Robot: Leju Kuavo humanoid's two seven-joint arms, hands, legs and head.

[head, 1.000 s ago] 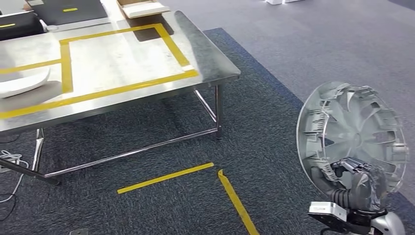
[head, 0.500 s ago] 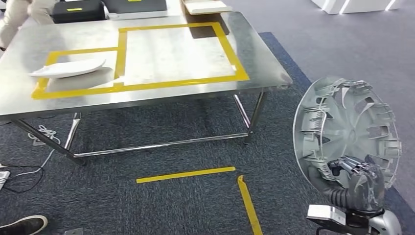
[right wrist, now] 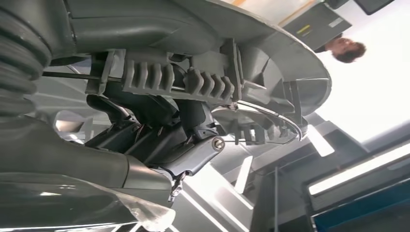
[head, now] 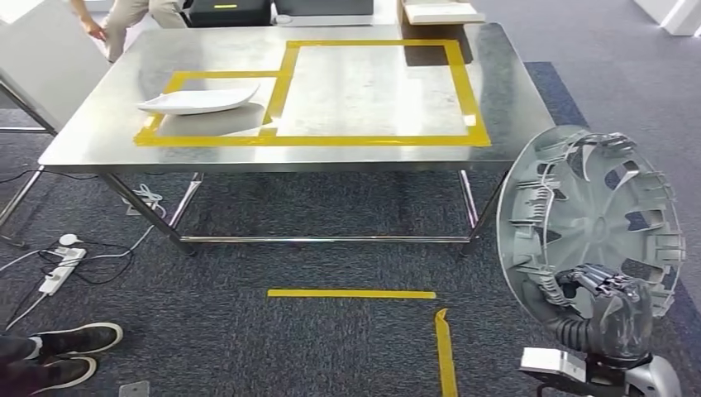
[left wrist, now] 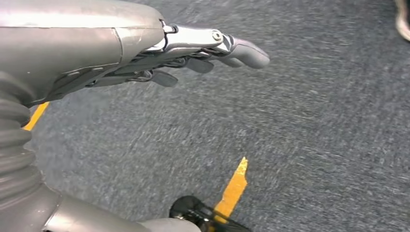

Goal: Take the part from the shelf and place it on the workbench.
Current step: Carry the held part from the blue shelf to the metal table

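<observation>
Right hand (head: 608, 302) fingers grip the part (head: 588, 219) at its lower rim, disc upright above them for carrying. Left hand (left wrist: 193, 53) fingers apart, empty. Table (head: 99, 132) well ahead.

1. A white curved panel (head: 198, 101) lies on the tabletop at 10 o'clock, inside the smaller yellow-taped box.
2. A white power strip (head: 59, 269) with cables sits on the carpet at 8 o'clock.
3. 2 black shoes (head: 70, 347) of a person stand at 7 o'clock.
4. 2 yellow floor tape strips (head: 351, 294) meet near 6 o'clock.
5. A cardboard box (head: 438, 11) sits at 12 o'clock.
</observation>
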